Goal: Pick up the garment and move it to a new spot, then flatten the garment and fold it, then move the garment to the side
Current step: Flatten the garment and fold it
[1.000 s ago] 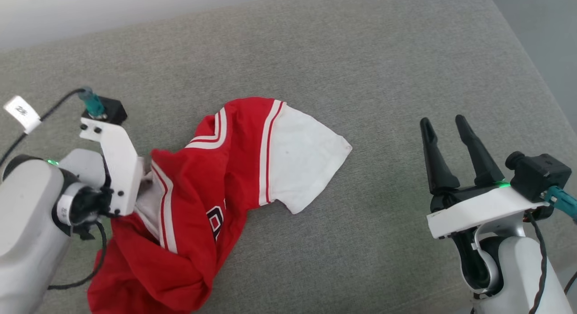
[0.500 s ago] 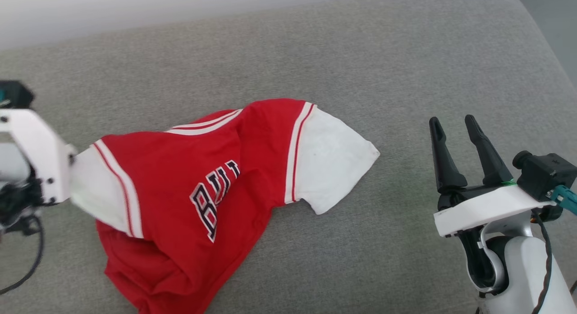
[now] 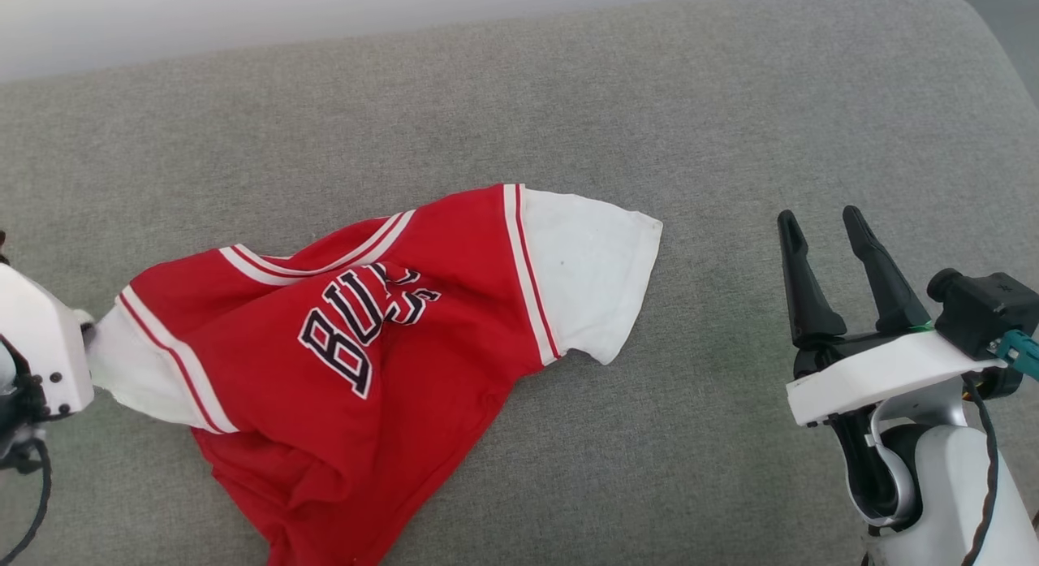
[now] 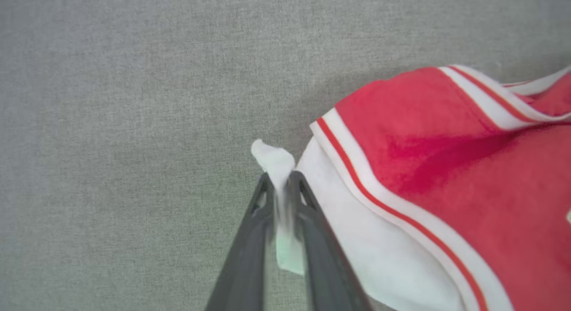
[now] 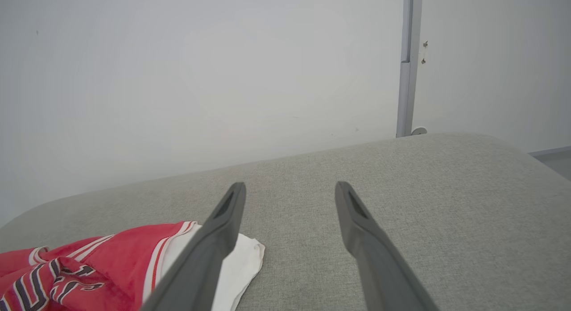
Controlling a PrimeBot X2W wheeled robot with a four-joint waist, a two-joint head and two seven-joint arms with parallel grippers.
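**Jersey pinched by one sleeve, right hand idle**

At the far left of your head view, the left hand's white mount (image 3: 40,347) is cut by the frame edge and hides the fingers behind it. The left wrist view settles the matter. The left hand (image 4: 279,179) has its two dark fingers (image 4: 250,239) closed nearly together on a small tuft of white cloth, and a nub of that cloth pokes out past the tips.

The cloth is the corner of the left sleeve (image 3: 138,379), which is drawn taut toward the hand. You have one garment (image 3: 390,403) to deal with, a red jersey lying crumpled on the grey cushion (image 3: 568,103), left of centre. It has two white sleeves, each joined to the red body by white-and-red striped trim. The black, white-outlined lettering (image 3: 357,334) runs up at a slant. You can read "BUL", but the remaining letters are creased into a fold and hard to make out. The lower body bunches in folds and runs off the bottom edge of the head view.

The right sleeve (image 3: 592,282) lies flat and spread out.

Well apart from it, at the right, the right hand (image 3: 819,217) holds nothing. Its two fingers stand spread with a clear gap between them, above the cushion. In the right wrist view, one sleeve tip shows beside the right hand's finger (image 5: 214,239), with a pale wall (image 5: 178,79) and one grey pole (image 5: 408,65) beyond.
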